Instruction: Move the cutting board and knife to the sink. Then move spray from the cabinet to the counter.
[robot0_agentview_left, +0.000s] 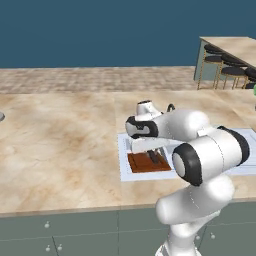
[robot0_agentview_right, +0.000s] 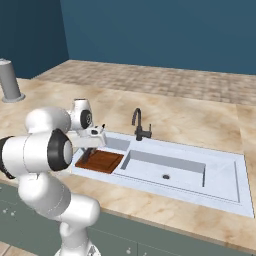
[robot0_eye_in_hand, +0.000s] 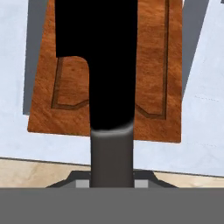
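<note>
The arm rises from the base in front of the counter (robot0_agentview_right: 190, 120) and folds forward, its hand pointing down over the left end of the sink (robot0_agentview_right: 220, 172). The gripper (robot0_agentview_right: 89, 152) hangs just above the board (robot0_agentview_right: 102, 161), which lies flat over the sink's small left basin, close to the counter's front edge. In the hand view the knife (robot0_eye_in_hand: 103, 65) runs straight out from between the gripper's fingertips: they are closed partway on the grey handle end, and the dark blade stretches over the board (robot0_eye_in_hand: 153, 65). The fingers themselves are mostly hidden behind the handle. In both base views the knife shows as a dark stroke below the gripper, but the arm's own links cover much of it, so whether the blade touches the board cannot be told. The faucet (robot0_agentview_right: 139, 126) stands behind the basins.
</note>
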